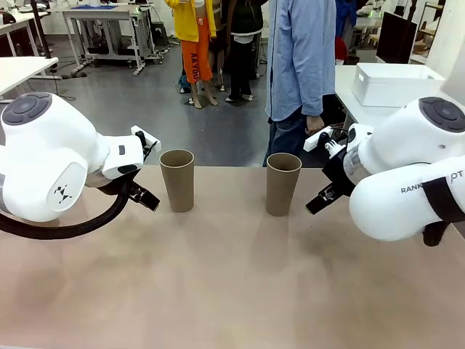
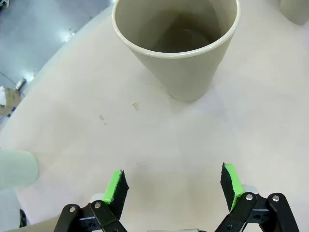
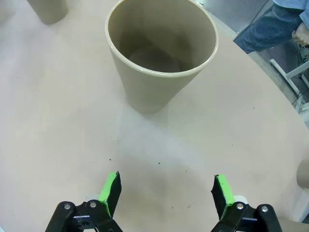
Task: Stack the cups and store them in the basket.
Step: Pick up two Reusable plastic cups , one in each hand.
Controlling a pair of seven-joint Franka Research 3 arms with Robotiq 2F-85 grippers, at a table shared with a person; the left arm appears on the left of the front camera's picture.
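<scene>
Two kraft-brown paper cups stand upright on the tan table (image 1: 232,291), mouths up, each tall and tapering to a narrower base with a rolled rim. Both are empty inside. In the front view the left cup (image 1: 177,179) sits at about 11 o'clock from the table's middle and the right cup (image 1: 283,183) at about 1 o'clock, well apart from each other.

The left gripper (image 1: 147,169) hangs just beside the left cup, at its 9 o'clock, fingers spread wide and holding nothing. In the left wrist view the green pads (image 2: 116,186) are parted with bare table between them, and the cup (image 2: 181,58) stands at 12 o'clock, apart from them. At 9 o'clock on that view's edge a pale mint-green cup (image 2: 14,166) shows in part.

The right gripper (image 1: 320,171) waits at the right cup's 3 o'clock, also wide open and empty. In the right wrist view, that cup (image 3: 159,53) stands at 12 o'clock.

The basket (image 1: 396,83), white and solid-walled, rests on a separate table at 2 o'clock, behind the right arm. A person (image 1: 301,65) stands at 12 o'clock.
</scene>
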